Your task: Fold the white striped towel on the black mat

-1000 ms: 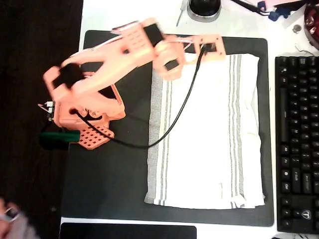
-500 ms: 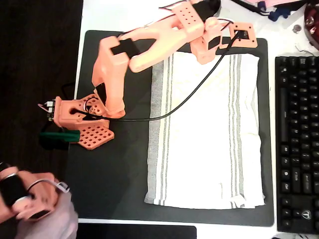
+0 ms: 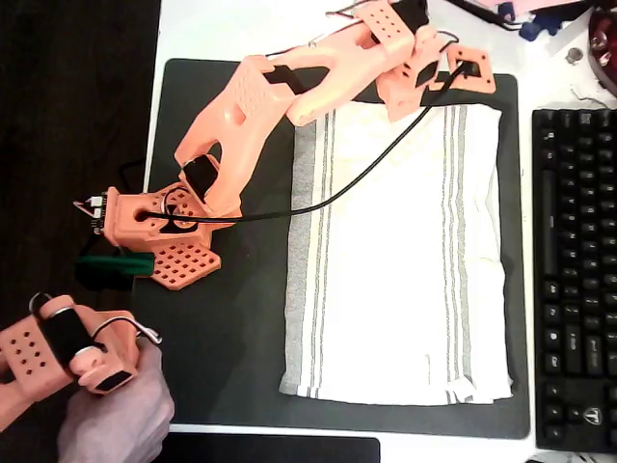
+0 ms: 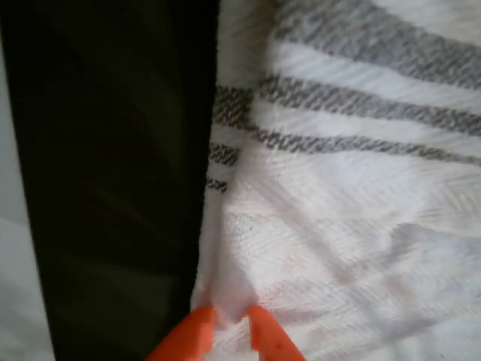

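The white striped towel [image 3: 395, 251] lies flat on the black mat [image 3: 222, 338], with grey stripe groups near its left and right edges in the overhead view. My orange arm reaches from its base across to the towel's top edge, where the gripper [image 3: 410, 96] sits. In the wrist view the two orange fingertips [image 4: 199, 327] stand close together at the towel [image 4: 361, 226] edge, with a small bunch of white cloth pinched between them. The gripper [image 4: 229, 327] is right at the border between the cloth and the mat [image 4: 113, 188].
A black keyboard [image 3: 578, 280] lies along the mat's right side. The arm's base [image 3: 159, 231] is clamped at the mat's left edge, and its black cable [image 3: 318, 203] crosses the towel's upper left. A round grey object [image 3: 395, 14] stands beyond the mat's top edge.
The arm has stretched out from above the towel's top left corner to its top edge. The wrist has moved right and up in the picture. The towel lies as before.
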Controlling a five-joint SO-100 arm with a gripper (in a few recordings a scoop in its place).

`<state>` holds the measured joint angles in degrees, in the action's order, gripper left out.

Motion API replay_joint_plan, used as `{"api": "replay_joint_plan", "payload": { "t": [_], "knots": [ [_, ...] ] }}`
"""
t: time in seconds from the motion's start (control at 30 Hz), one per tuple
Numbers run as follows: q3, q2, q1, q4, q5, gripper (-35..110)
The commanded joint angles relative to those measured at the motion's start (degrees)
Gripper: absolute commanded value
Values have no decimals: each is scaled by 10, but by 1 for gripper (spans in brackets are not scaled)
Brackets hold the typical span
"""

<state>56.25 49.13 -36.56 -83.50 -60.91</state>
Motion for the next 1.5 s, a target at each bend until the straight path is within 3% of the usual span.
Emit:
{"api": "replay_joint_plan", "payload": {
  "t": [0.0,0.47,0.77,1.47],
  "knots": [
    [-23,2,-11,4,-4,6],
    [-47,-13,-14,8,-16,11],
    [-50,-31,-11,0,-29,0],
    [-130,156,6,-146,-53,0]
  ]
}}
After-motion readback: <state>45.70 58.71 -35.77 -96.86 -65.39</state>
